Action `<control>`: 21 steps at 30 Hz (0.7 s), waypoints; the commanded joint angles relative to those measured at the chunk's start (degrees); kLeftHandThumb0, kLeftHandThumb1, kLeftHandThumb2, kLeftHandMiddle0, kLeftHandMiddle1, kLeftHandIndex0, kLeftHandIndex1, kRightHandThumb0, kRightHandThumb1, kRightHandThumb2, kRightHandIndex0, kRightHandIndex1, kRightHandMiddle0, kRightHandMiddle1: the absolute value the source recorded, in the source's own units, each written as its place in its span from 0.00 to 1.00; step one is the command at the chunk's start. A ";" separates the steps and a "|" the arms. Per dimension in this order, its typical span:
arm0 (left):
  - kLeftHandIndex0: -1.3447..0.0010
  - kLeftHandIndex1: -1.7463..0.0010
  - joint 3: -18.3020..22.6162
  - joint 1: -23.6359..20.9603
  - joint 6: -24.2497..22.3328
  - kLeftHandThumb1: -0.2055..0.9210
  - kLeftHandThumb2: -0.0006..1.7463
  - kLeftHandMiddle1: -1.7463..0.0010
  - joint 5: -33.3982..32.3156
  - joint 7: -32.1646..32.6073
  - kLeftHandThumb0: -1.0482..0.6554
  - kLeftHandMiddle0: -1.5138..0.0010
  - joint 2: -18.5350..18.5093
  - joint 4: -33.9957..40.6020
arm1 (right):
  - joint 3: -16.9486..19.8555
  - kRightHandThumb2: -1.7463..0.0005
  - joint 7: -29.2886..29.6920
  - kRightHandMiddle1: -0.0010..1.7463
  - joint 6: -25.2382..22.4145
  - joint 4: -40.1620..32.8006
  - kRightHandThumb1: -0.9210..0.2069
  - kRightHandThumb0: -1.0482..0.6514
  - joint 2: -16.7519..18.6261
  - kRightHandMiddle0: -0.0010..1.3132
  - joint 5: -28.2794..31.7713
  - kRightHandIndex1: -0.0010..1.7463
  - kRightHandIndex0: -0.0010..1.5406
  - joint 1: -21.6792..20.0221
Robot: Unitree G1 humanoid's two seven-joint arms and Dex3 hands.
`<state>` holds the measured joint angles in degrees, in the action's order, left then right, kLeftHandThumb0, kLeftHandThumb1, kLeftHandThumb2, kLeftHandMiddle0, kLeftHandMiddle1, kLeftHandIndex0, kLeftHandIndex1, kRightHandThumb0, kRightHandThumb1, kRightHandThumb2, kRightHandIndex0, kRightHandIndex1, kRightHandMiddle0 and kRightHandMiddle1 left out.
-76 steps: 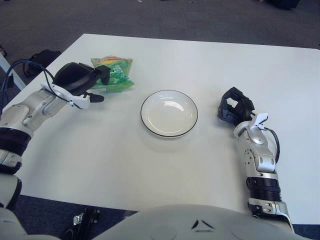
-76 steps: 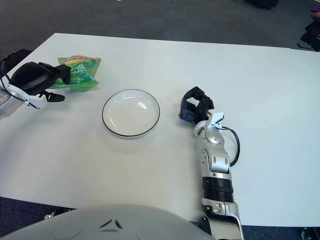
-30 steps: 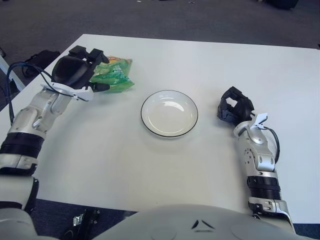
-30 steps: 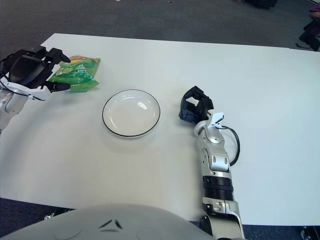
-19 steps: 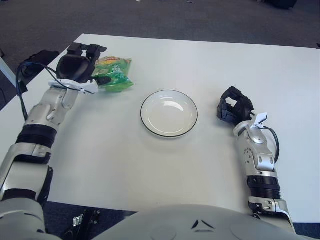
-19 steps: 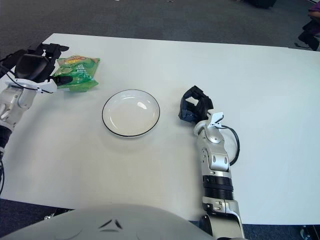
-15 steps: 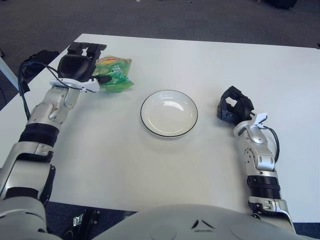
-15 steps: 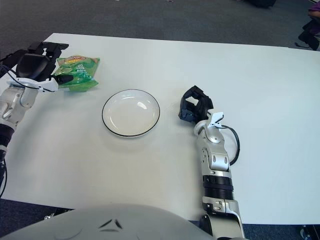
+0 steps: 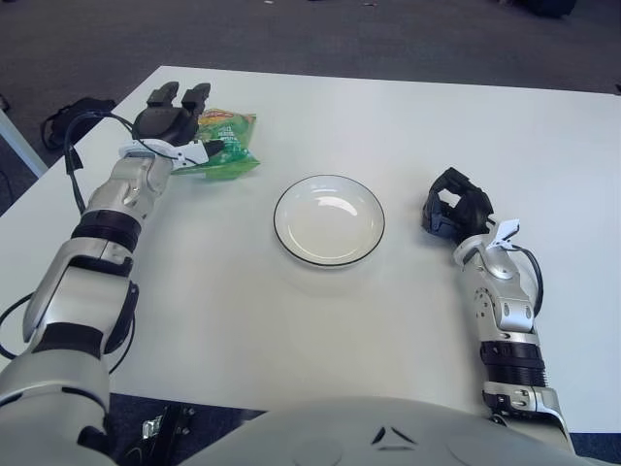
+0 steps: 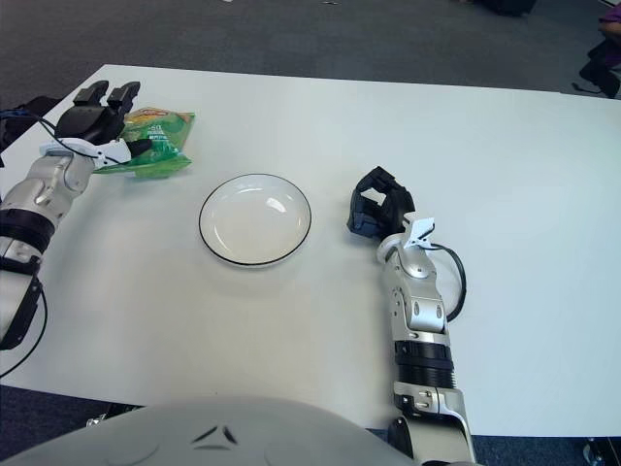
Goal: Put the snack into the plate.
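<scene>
Reaching across the smooth white table point(image 9: 408, 126), the left hand point(image 9: 173, 121) sits at the crinkled green snack bag point(image 9: 222, 144) near the far left corner, black fingers point(image 9: 194, 94) spread over its edge. The round, black-rimmed white plate point(image 9: 328, 220) lies well apart. From the right eye, the right hand point(image 10: 376, 214) shows right of the plate point(image 10: 255, 220), fingers curled on nothing; the snack bag point(image 10: 153, 141) stays flat.

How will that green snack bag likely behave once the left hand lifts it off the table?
The snack bag looks puffy and crinkled, so it is probably light and will likely flex and sag. Its glossy film may slip between fingers. The left hand sits at its left edge, so an edge grip could let the bag dangle.
</scene>
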<state>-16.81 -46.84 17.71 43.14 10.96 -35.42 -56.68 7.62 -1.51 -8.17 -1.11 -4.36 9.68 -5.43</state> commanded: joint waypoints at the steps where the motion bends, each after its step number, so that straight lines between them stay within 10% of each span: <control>1: 1.00 0.92 -0.71 -2.71 -0.04 1.00 0.61 1.00 -1.94 -3.61 0.04 1.00 1.53 -2.48 | 0.44 0.22 -0.11 1.00 -1.24 3.30 0.57 0.32 0.48 0.49 -0.13 1.00 0.75 4.47; 21: 1.00 0.75 -2.62 -2.94 5.58 1.00 0.73 0.97 -8.80 -18.83 0.09 0.93 2.84 -8.14 | -0.61 0.23 0.30 1.00 -1.54 2.36 0.56 0.33 0.58 0.48 -1.91 1.00 0.74 4.90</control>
<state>-18.88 -50.49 21.54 35.24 -4.66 -31.67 -63.83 7.17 -1.24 -7.90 -1.11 -4.55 7.94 -5.29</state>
